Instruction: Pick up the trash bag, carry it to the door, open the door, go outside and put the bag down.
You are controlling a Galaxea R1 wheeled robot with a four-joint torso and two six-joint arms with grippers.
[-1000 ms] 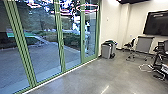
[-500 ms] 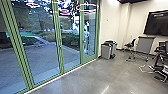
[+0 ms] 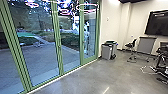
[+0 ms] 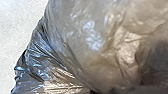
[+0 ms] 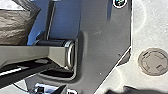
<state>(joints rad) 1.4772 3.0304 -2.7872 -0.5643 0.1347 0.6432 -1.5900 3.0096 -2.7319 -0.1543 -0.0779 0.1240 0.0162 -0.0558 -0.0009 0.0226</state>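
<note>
Shiny dark plastic is seen close up in the left wrist view, where the trash bag (image 4: 100, 50) is creased and bulging; whether either gripper is open or closed, and which has hold of it, cannot be told. A round cover (image 5: 153, 61) is set in the pale floor (image 3: 75, 83). The way to the paved yard (image 3: 40, 60) is barred by green-framed glass doors (image 3: 58, 37). Near their far end, grey bins (image 3: 106, 51) are placed, with a chair (image 3: 130, 45) and a wall-mounted screen (image 3: 157, 22) beyond.
</note>
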